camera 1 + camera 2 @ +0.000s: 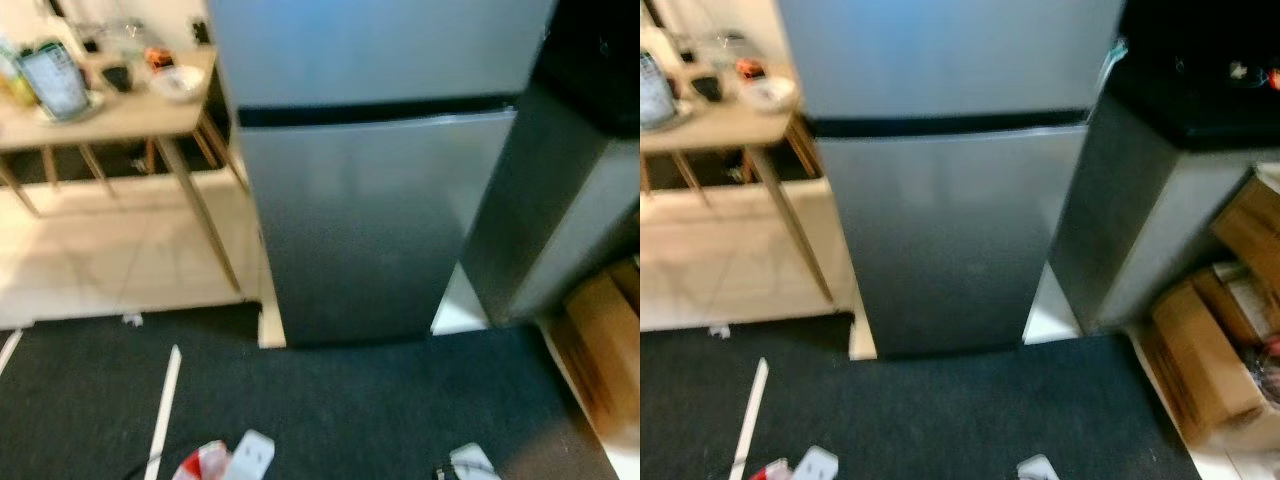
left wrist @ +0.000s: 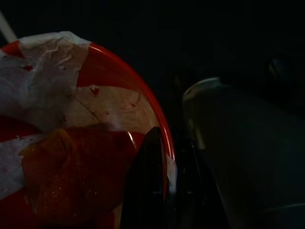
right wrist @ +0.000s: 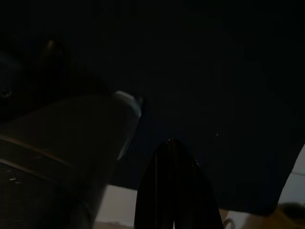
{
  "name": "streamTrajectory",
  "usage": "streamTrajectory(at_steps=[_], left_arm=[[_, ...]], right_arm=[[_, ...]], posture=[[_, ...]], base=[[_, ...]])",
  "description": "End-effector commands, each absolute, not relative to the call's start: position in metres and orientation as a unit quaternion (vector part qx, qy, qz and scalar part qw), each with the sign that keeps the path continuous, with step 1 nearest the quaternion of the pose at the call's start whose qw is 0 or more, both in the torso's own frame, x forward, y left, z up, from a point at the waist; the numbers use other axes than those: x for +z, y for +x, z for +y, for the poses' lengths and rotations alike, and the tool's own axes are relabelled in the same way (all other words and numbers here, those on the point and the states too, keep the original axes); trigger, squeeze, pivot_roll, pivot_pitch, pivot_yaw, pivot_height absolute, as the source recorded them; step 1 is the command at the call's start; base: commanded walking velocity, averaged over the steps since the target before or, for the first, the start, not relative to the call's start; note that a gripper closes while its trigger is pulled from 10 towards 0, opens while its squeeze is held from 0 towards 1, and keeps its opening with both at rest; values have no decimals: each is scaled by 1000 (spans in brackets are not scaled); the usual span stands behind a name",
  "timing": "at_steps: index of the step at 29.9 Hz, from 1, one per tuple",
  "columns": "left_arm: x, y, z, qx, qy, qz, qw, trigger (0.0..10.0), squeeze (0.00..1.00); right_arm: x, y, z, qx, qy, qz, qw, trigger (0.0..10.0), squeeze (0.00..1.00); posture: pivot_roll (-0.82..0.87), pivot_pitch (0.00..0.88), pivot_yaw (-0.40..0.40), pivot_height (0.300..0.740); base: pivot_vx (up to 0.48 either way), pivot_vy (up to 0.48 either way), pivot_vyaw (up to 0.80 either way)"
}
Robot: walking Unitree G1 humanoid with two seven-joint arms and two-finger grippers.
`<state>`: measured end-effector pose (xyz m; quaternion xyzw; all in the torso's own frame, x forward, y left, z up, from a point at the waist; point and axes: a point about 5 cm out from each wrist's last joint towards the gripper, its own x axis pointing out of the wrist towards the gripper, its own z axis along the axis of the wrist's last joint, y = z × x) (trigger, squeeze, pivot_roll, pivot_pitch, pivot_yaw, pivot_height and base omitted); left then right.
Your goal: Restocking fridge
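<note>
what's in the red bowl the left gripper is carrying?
In the left wrist view, the red bowl has white tape stuck to it and holds an orange piece of food. A black finger of the left gripper covers part of the bowl; anything beneath the food is hidden.

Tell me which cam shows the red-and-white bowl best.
Left wrist view: the red-and-white bowl sits close up by the left end effector, rim and orange contents visible though dim. Both eye views catch just a sliver at the bottom edge. Right wrist view is too dark to tell.

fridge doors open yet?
No. Both doors of the fridge sit flush and shut, with only the dark seam between the upper and lower door showing.
</note>
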<state>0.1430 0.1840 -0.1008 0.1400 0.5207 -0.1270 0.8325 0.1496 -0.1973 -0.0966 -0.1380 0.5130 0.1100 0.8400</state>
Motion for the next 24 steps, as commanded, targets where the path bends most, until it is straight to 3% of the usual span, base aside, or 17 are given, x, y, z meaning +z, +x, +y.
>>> streamTrajectory(at_steps=[1, 17, 24], left_arm=[[-107, 126, 186, -129, 139, 549, 814, 10000, 0], [-107, 126, 187, -130, 141, 547, 815, 10000, 0], [-106, 128, 188, -131, 146, 543, 816, 10000, 0]], right_arm=[[-99, 143, -197, 114, -137, 522, 834, 10000, 0], [-98, 144, -199, 104, -136, 518, 838, 10000, 0], [-98, 145, -202, 93, -147, 517, 838, 10000, 0]], posture=[[-54, 73, -18, 740], [-53, 75, -16, 740], [-53, 69, -17, 740]], base=[[0, 0, 800], [0, 0, 800], [0, 0, 61]])
